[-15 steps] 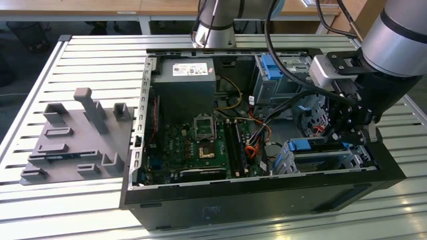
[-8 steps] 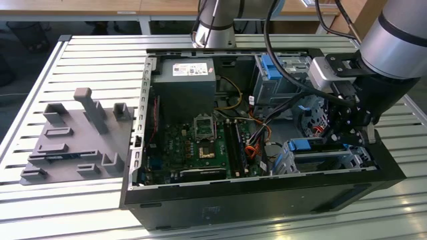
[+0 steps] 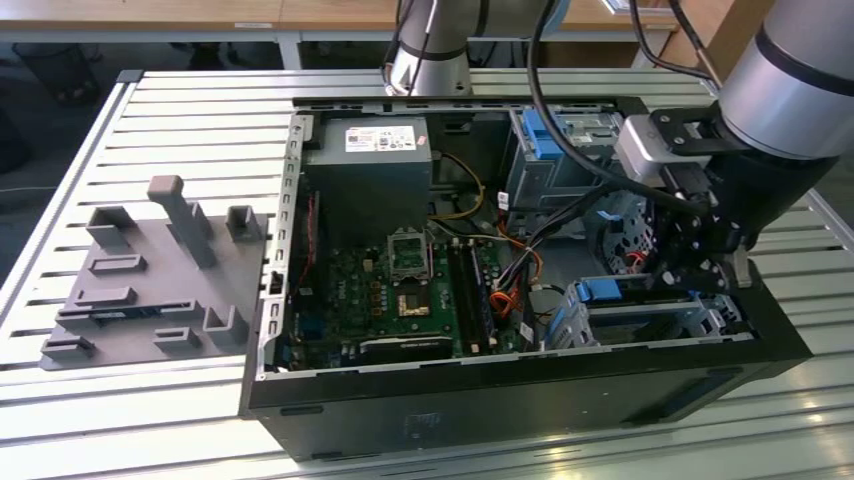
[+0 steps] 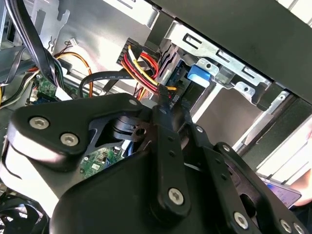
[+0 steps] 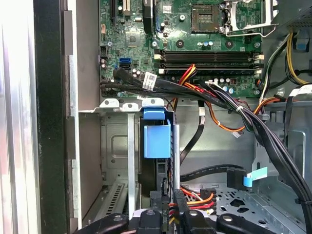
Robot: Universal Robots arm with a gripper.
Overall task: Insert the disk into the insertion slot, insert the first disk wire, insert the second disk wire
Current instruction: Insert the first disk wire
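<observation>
While blue-framed disk (image 5: 157, 140) sits in perforated slot (image 5: 116, 148) | pincer (image 5: 167, 210) pinches red-yellow wire (image 4: 138, 63)

Black cables (image 5: 214, 97) cross my way (orange wires (image 5: 222, 127) tangled in). Beside the disk's blue carrier (image 5: 157, 139), the perforated floor (image 5: 243, 202) lies open.

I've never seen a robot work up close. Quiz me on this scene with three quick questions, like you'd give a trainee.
1. True or false: the grey fixture block sits inside the computer case.
2. What do the jaws of the gripper grip? A) a screwdriver B) a red-and-yellow disk wire C) a memory stick
3. Fill in: the disk, in the insertion slot, has a carrier coloured ____.
Key: 1 false; 2 B; 3 blue.
</observation>
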